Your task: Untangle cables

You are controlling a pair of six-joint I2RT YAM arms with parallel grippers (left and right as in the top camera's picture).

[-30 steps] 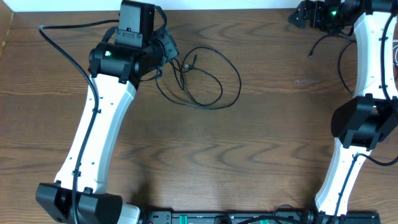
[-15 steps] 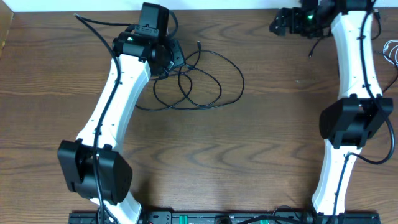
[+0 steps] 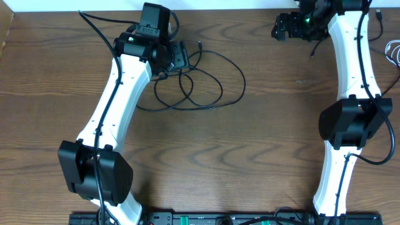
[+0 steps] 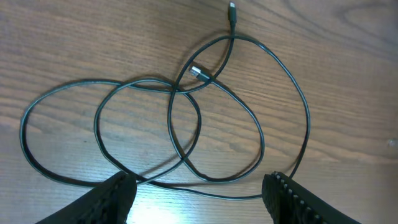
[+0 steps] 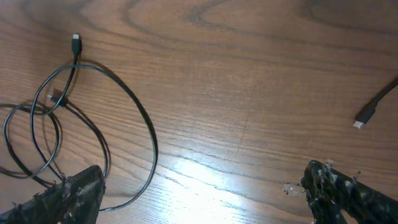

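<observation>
The black cable (image 4: 176,91) is lying in overlapping loops on the wooden table (image 3: 262,144), upper left of centre in the overhead view. The left gripper (image 4: 199,186) is hovering over it, jaws spread and holding nothing. The right gripper (image 5: 202,177), at the upper right, is gaping wide too. The cord is looking light, limp and slippery, so a pinch just behind the free plug (image 4: 231,9) is probably offering the cleanest hold.

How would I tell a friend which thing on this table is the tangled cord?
On the wooden table, go to the far side, where the left gripper hangs. Right beside it lies the thin black cable. Unlike the lone cable end by the right arm, it is coiled in overlapping loops.
</observation>
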